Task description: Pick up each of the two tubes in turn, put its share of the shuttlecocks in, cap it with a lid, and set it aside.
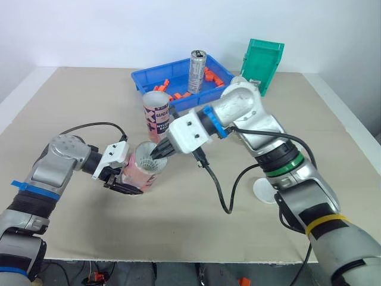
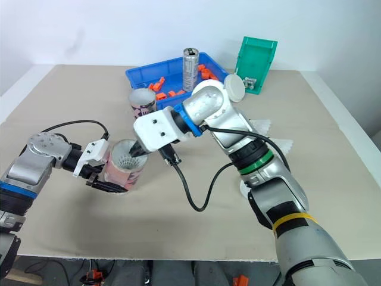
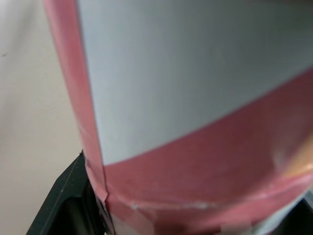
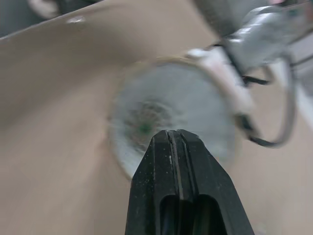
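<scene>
My left gripper (image 1: 127,179) is shut on a pink and white tube (image 1: 141,173), holding it tilted just above the table with its mouth facing up and to the right. One black finger (image 3: 63,196) shows beside the tube wall (image 3: 195,98). A white shuttlecock (image 4: 146,112) sits in the tube's mouth. My right gripper (image 1: 156,152) is shut with nothing between its fingers, its tips (image 4: 173,139) at the rim against the shuttlecock's feathers. The second tube (image 1: 156,114) stands upright just behind. A white lid (image 1: 263,190) lies on the table under my right forearm.
At the back, a blue bin (image 1: 143,79) holds orange pieces and a silver can (image 1: 197,71). A green bin (image 1: 263,64) leans to its right. More white shuttlecocks (image 2: 265,126) lie beyond my right arm. Black cables trail from both wrists.
</scene>
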Available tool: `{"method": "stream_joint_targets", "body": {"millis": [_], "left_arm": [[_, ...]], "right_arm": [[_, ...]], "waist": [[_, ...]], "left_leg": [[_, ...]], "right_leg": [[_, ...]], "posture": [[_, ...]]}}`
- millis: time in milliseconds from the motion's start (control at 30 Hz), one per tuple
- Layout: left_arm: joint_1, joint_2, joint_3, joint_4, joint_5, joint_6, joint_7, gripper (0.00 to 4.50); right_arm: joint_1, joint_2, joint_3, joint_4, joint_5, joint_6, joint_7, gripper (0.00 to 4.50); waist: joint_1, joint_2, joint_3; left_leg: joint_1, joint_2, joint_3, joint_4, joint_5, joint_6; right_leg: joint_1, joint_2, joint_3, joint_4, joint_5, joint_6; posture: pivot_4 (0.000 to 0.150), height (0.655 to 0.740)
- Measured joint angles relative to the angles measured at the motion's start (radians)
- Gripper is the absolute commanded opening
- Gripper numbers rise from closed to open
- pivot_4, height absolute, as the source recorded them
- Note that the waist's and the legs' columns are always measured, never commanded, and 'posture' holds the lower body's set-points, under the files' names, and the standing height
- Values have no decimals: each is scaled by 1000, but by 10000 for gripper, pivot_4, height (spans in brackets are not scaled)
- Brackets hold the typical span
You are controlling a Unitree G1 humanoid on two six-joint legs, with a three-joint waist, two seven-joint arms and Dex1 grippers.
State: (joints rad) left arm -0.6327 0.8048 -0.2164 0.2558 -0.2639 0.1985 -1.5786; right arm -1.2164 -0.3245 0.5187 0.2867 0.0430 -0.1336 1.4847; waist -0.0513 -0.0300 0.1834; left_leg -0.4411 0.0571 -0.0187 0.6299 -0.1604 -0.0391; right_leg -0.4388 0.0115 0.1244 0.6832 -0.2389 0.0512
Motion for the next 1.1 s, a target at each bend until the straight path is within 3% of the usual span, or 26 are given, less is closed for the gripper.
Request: {"method": "stream_joint_targets", "body": {"millis": [400,567,733,833,900,1100], "left_arm": [[1,-1,0,0,-2,47,2,30556],[1,2,0,0,1,47,1,30556],[1,1,13,-11,-9,37,0,30556],[1,-1,17,-19,-10,36,2,30556],[15,0,20,-23,-9,34,3,30556],[34,-6,21,-47,-13,34,15,30556]], "right_arm": [[-111,127,112,237,-205,-282,-15,548],[-113,144,95,253,-195,-274,1,548],[-114,146,12,272,-68,-167,61,548],[-136,74,-55,231,79,-87,82,548],[-137,-82,-63,134,219,-33,85,548],[-15,-349,-61,-77,356,41,87,548]], "waist": [[-1,0,0],[0,0,0],[1,0,0],[5,0,0],[9,0,0],[4,0,0]], "left_leg": [[0,2,-3,-4,0,0],[1,3,-4,-5,0,0],[0,3,-5,-5,0,0],[0,3,-7,-5,0,0],[-1,2,-8,-4,0,0],[0,3,-9,-8,0,0]], "right_leg": [[-1,1,-5,0,1,0],[-1,1,-8,0,1,-2],[0,1,-9,0,1,-3],[0,1,-11,0,1,-2],[2,-1,-11,0,-3,-1],[1,0,-12,0,-4,-4]], "posture": [[1500,7400],[1500,7400],[1500,7400],[1500,7400],[1500,7400],[1500,7400]]}}
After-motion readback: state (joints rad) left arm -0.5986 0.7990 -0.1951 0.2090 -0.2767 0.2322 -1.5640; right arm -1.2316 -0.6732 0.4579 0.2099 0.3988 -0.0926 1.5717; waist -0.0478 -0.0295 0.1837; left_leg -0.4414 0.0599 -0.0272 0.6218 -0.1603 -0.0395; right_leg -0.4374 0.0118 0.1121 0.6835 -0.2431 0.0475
